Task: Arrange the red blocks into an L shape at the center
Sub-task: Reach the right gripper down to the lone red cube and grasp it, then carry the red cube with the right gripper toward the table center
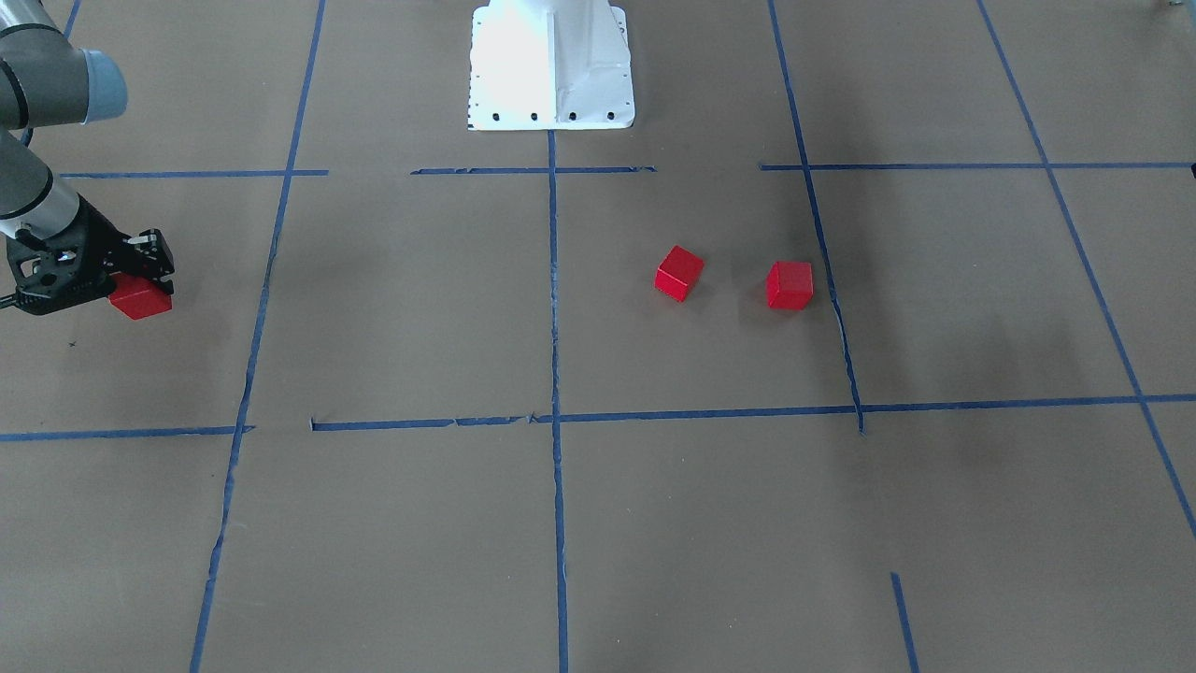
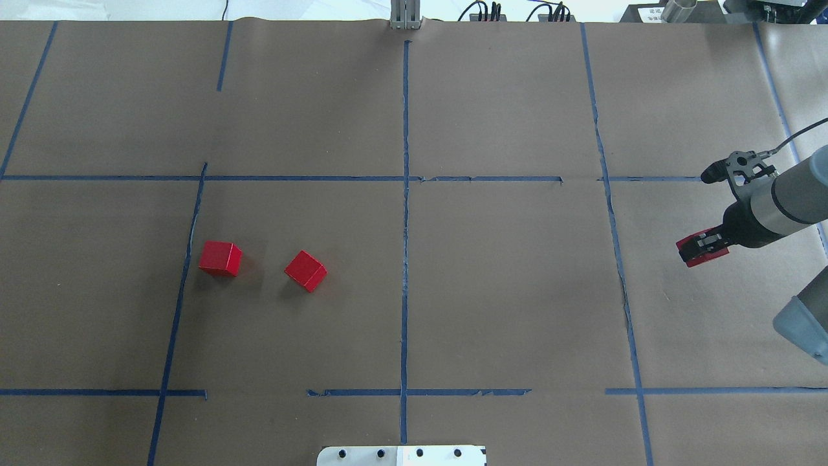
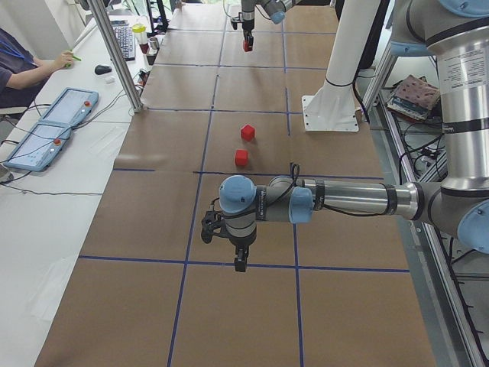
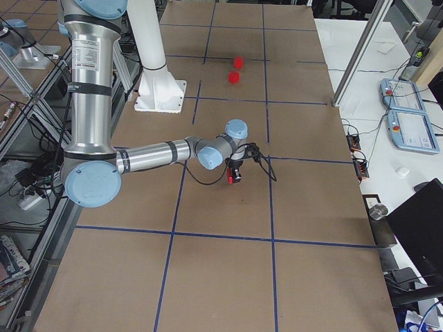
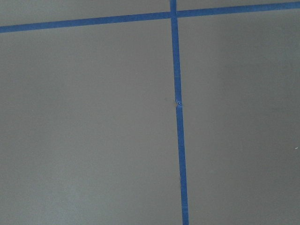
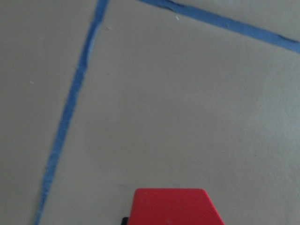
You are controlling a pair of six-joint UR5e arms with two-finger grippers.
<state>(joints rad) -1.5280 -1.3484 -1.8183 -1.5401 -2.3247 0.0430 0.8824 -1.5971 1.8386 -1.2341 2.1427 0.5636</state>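
Clamping one red cube [image 1: 142, 303] between its fingers, the right gripper [image 1: 145, 282] stood well apart from two loose red cubes [image 1: 678, 273] [image 1: 790, 285]. The finger state of the left gripper [image 3: 240, 264] could not be told.

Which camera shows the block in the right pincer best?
The front-facing view: the held block shows two faces under the right pincer. Overhead it's half covered; the wrist view crops it; side views show it tiny.

Seated operator [image 3: 19, 65] beside teach pendants [image 3: 38, 145] on white side table [image 3: 46, 229].
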